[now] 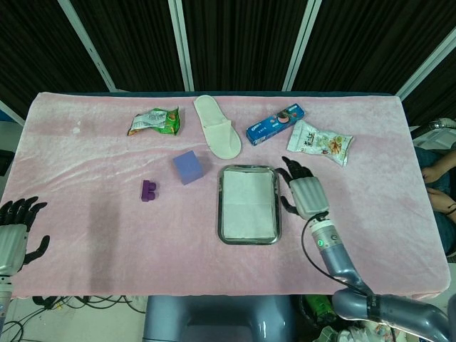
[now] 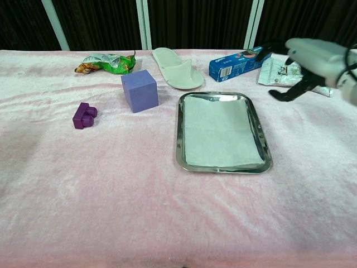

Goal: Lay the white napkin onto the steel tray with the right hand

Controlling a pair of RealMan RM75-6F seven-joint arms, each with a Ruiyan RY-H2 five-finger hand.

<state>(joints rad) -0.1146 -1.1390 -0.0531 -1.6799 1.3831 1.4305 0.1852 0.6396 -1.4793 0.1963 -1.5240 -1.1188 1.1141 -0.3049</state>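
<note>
tray: 1 | napkin: 1 | slipper: 1 | purple blocks: 2 | snack packs: 3

The right hand is hovering raised, palm down, fingers apart and lightly curled, holding nothing. The left hand is hanging at the near left edge, fingers spread, empty.

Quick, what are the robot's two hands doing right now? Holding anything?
Left hand: open, holding nothing, at the table's near left edge.
Right hand: open, holding nothing, lifted to the right of the steel tray, where the white napkin lies.
</note>
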